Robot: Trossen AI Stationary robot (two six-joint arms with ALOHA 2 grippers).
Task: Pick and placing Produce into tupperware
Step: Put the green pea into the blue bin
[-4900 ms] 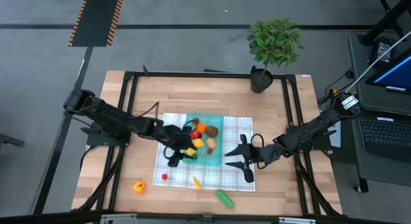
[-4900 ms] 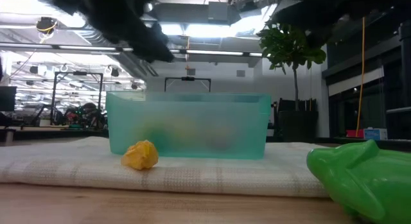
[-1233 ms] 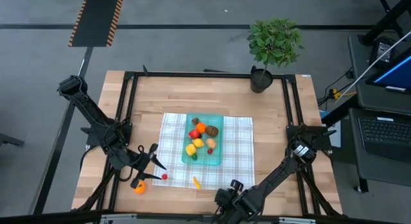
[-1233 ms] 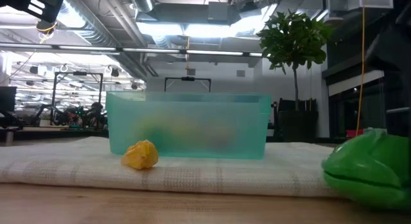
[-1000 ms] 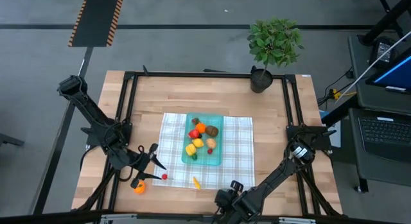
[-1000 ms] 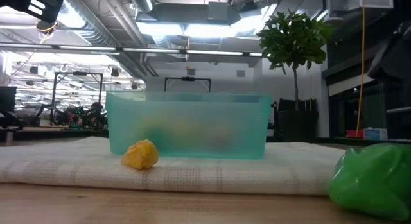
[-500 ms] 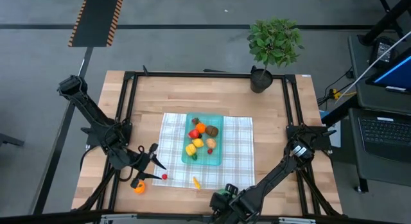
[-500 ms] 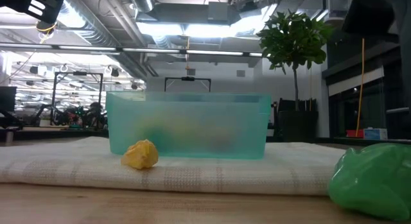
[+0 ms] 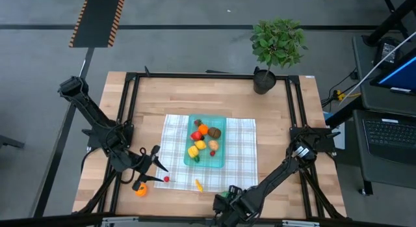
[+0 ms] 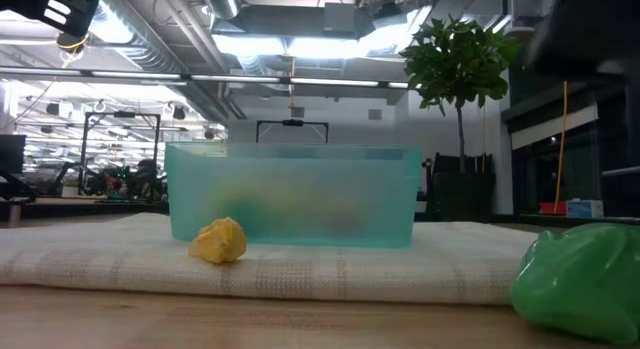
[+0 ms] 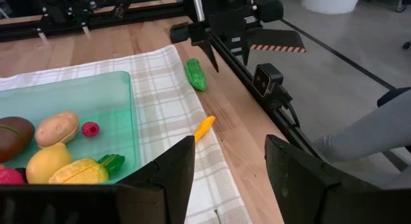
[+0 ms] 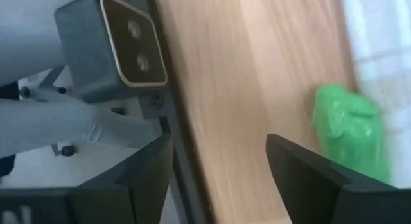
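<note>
The left tool (image 9: 148,163) hangs over the front-left part of the light wooden surface (image 9: 156,97), just off the left edge of the white-and-green checked cloth (image 9: 174,144). Its fingers (image 11: 172,167) stand partly apart with nothing between them. Just below it in the high view lie a small round orange toy fruit (image 9: 140,189) and a tiny red toy piece (image 9: 167,179), the orange fruit on bare wood; the red piece sits on the cloth, close to its front-left corner.

The shallow rectangular translucent teal plastic container (image 9: 220,159) sits at the middle of the cloth, long side running front to back. Inside it rest several toy produce pieces: a brown oval piece (image 11: 13,135), a tan potato-like piece (image 11: 56,127), a small red berry (image 11: 90,128), a yellow lemon-like piece (image 11: 37,165) and a yellow piece with a green end (image 11: 82,172). In the low view the container wall is clouded and the contents show only as blurred colour.

A small yellow-orange elongated toy piece (image 9: 198,185) lies at the cloth's front edge, in front of the container. In the low view it appears as a yellow lump (image 10: 218,241) resting on the cloth.

The right tool (image 9: 226,196) is at the front edge of the surface, right of centre. Its fingers (image 12: 149,174) stand wide apart and grip nothing. A green elongated toy vegetable (image 9: 231,190) lies on the wood just beside it, near the cloth's front edge.

A leafy green potted plant (image 9: 277,45) stands at the rear right of the surface.
</note>
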